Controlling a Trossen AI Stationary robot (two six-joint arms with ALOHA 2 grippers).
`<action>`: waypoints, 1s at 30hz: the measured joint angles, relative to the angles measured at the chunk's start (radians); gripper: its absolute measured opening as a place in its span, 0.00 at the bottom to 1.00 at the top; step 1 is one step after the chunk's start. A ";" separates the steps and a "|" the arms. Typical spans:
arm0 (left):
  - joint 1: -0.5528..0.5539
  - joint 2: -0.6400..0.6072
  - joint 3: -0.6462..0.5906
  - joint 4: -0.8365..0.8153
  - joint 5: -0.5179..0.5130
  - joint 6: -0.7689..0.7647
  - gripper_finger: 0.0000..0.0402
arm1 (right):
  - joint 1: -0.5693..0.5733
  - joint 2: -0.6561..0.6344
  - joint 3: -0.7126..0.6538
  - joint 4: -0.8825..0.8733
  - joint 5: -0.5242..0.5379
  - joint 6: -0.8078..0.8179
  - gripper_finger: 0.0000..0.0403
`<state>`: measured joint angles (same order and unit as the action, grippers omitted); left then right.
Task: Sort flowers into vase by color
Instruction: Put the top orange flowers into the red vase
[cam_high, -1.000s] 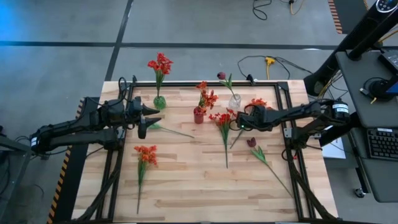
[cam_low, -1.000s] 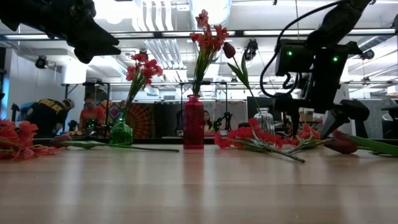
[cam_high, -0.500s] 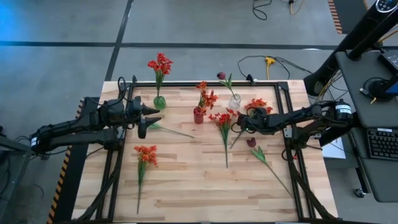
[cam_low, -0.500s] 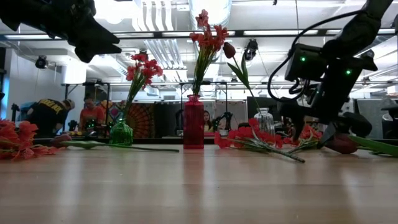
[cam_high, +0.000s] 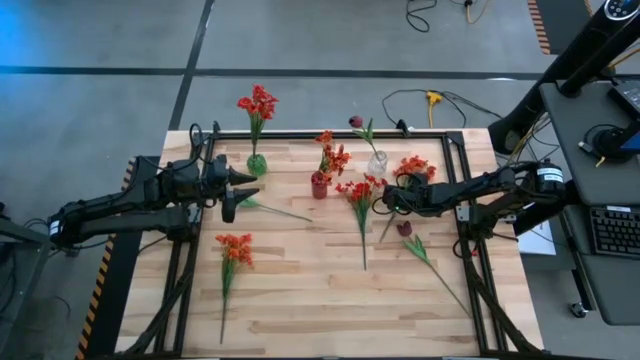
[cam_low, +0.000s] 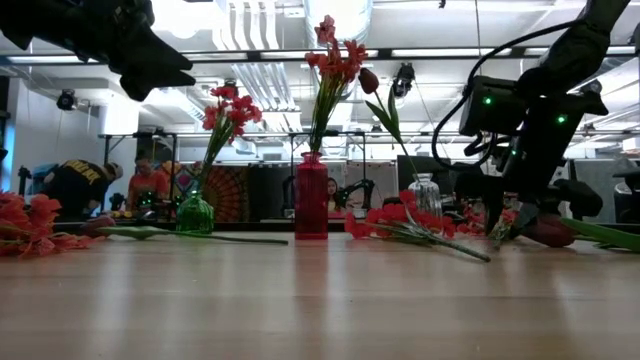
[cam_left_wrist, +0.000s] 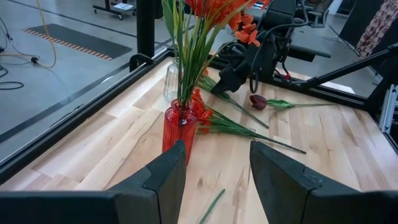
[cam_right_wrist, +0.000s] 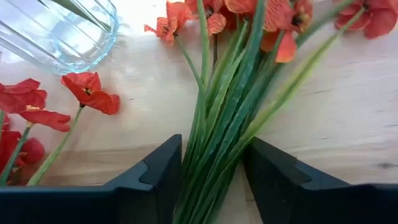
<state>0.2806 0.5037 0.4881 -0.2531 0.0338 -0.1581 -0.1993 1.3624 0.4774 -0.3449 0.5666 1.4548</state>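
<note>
Through the right wrist camera I see my right gripper (cam_right_wrist: 211, 180) low over the pale wood tabletop (cam_right_wrist: 348, 106), its two dark fingers (cam_right_wrist: 152, 180) closing around a bundle of green flower stalks (cam_right_wrist: 227, 106) with orange-red blooms. A ribbed clear glass vase (cam_right_wrist: 59, 34) stands nearby. Loose red blooms (cam_right_wrist: 93, 92) lie just beside it.

Grey concrete floor (cam_high: 300, 40), ceiling strip lights (cam_low: 520, 52), desk with keyboard (cam_high: 612, 230)
</note>
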 joint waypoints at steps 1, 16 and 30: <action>0.000 0.000 0.000 0.000 0.000 0.000 0.40 | 0.000 0.000 0.000 0.000 0.002 0.000 0.37; 0.000 0.000 0.000 0.000 0.000 0.000 0.40 | 0.000 0.000 0.009 0.000 0.017 0.038 0.14; 0.001 0.000 0.000 0.000 0.000 -0.009 0.40 | 0.016 -0.233 0.219 -0.286 0.153 -0.115 0.05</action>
<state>0.2813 0.5037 0.4881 -0.2535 0.0338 -0.1669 -0.1835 1.1296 0.6964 -0.6308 0.7201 1.3394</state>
